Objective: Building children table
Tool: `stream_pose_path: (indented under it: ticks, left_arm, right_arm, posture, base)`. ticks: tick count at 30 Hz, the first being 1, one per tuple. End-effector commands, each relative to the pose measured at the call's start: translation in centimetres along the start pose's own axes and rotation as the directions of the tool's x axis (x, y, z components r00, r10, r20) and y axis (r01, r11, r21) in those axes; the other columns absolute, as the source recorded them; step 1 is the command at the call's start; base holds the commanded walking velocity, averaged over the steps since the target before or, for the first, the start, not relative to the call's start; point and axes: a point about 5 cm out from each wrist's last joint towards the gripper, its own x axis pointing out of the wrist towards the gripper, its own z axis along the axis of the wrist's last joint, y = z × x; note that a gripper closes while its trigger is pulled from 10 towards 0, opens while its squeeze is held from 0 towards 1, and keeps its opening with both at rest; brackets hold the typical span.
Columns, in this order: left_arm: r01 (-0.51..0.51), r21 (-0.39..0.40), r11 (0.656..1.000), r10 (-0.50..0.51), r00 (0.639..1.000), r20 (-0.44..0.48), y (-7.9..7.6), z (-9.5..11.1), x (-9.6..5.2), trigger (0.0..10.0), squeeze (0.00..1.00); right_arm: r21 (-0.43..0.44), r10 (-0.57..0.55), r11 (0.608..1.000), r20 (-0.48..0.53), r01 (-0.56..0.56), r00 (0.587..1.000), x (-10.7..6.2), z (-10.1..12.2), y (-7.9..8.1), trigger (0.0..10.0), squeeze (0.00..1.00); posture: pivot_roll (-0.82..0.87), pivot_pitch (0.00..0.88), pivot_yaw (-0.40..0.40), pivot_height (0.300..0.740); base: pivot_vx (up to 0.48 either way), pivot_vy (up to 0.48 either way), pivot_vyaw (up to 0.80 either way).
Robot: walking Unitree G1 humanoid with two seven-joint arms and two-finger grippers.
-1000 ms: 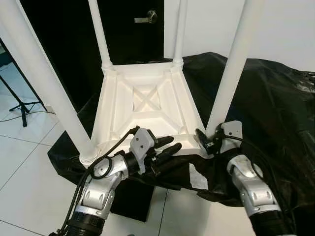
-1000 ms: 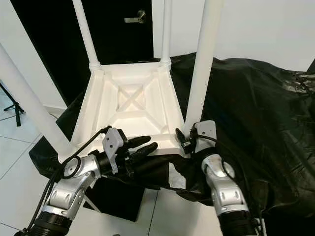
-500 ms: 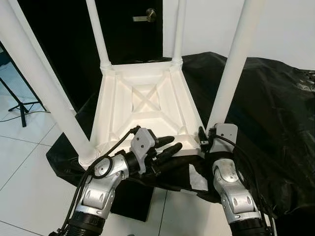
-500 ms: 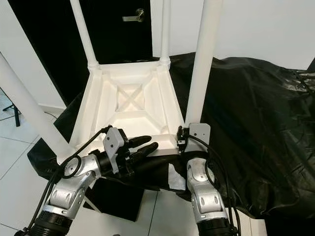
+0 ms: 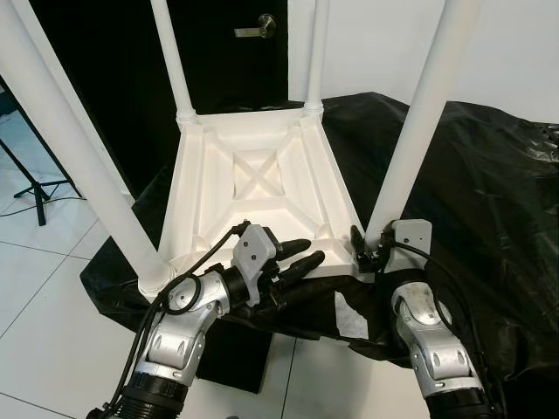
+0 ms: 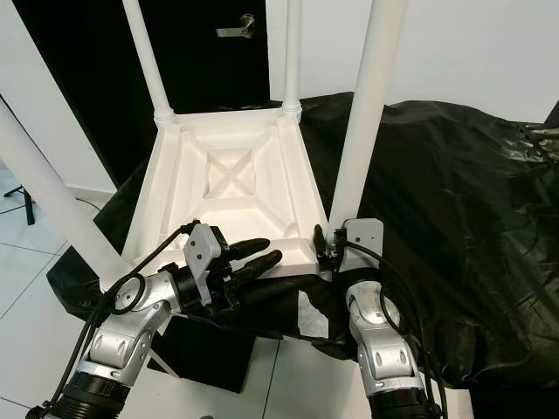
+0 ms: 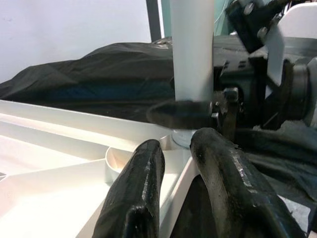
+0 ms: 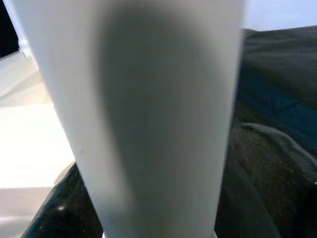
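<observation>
The right hand (image 5: 371,253) clasped the near-right white tubular leg (image 5: 417,131); it needed straight twisting while the slightly parted, empty left hand (image 5: 301,260) hovered over the upturned white plastic tabletop (image 5: 253,179).

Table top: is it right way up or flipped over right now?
Flipped over. The table top lies on the black sheet with its ribbed underside up, and the white legs rise from its corners.

Table legs (image 5: 419,131) cut off at top; close-up blurred

I saw white tiled floor (image 5: 52,288) | black door (image 5: 236,52) with lever handle (image 5: 258,28) | white wall (image 5: 367,44) | tripod stand (image 5: 31,179)
</observation>
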Motion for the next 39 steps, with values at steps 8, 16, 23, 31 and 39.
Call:
stream_pose_path:
  ticks: [8,16,23,31,39]
  left_arm:
    - [-0.110,-0.026,0.994,0.109,0.993,-0.047,0.1,-0.9,-0.9,10.0,1.00]
    - [-0.318,-0.052,0.947,0.314,0.947,-0.074,0.5,-1.3,-3.3,10.0,0.00]
    - [-0.416,-0.075,0.906,0.406,0.906,-0.121,-0.2,-2.0,-4.8,10.0,0.00]
    - [-0.518,-0.077,0.852,0.504,0.851,-0.147,-0.6,-2.4,-8.4,10.0,0.00]
    - [-0.541,-0.021,0.841,0.528,0.828,-0.189,0.6,-1.5,-13.2,10.0,0.00]
  right_arm:
    - [0.027,0.030,0.999,0.047,-0.031,0.998,0.0,0.6,0.3,10.0,0.00]
    - [0.021,0.016,1.000,0.046,-0.017,0.999,0.2,0.3,-0.2,10.0,0.00]
    - [0.017,0.007,1.000,0.048,-0.008,0.999,0.6,0.3,-0.9,10.0,0.00]
    - [0.004,0.010,1.000,0.052,-0.010,0.999,1.1,0.3,-1.5,10.0,0.00]
    - [-0.012,-0.001,1.000,0.050,0.001,0.999,2.0,0.3,-2.5,10.0,0.00]
  posture:
    - [-0.03,0.000,0.015,0.740]
    - [-0.01,0.000,0.010,0.740]
    - [0.02,0.000,-0.003,0.740]
    - [0.06,0.000,-0.019,0.740]
    - [0.10,0.000,-0.039,0.740]
  base:
    - [0.000,0.000,0.00]
    - [0.000,0.000,0.00]
    - [0.000,0.000,0.00]
    - [0.000,0.000,0.00]
    - [0.000,0.000,0.00]
